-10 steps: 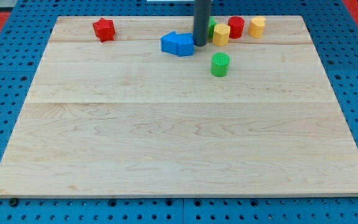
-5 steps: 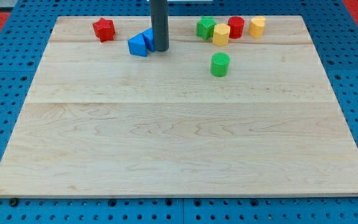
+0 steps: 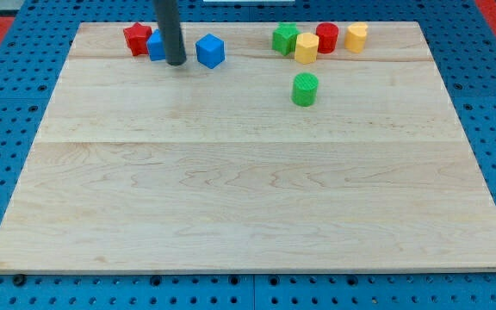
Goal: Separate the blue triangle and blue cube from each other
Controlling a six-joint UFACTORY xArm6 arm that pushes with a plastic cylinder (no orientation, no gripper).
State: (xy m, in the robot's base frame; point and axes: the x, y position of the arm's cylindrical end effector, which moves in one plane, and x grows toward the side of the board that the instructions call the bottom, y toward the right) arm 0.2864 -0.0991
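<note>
We are working with no jaws at all, only a straight dark rod, so there is nothing open, narrow or holding to report. My tip [image 3: 176, 63] is resting on the wooden board [image 3: 248, 198] near the view's top left, standing between the two blue blocks.

The blue triangle [image 3: 155, 46] is lying just at the tip's left, partly hidden behind the rod, so its shape is hard to make out; it is touching or nearly touching the red star [image 3: 136, 38] on its left. The blue cube [image 3: 210, 50] is sitting apart on the tip's right, with bare wood showing between it and the rod. The two blue pieces are thus no longer touching each other, the rod standing in the gap.

We are counting eight blocks in all: two blue, two red, two green, and two yellow would make eight, so let us name them plainly. Two blue, already told. Two red: the star and a red cylinder [image 3: 326, 37]. Two green: a green block [image 3: 285, 39] at the top and a green cylinder [image 3: 305, 89] lower down, alone. Two yellow: a yellow block [image 3: 306, 48] and a yellow heart [image 3: 356, 37]. That is eight.

The green block, yellow block, red cylinder and yellow heart are crowding together at the view's top right, well apart from the blue cube. A blue pegboard [image 3: 7, 103] is surrounding the board.
</note>
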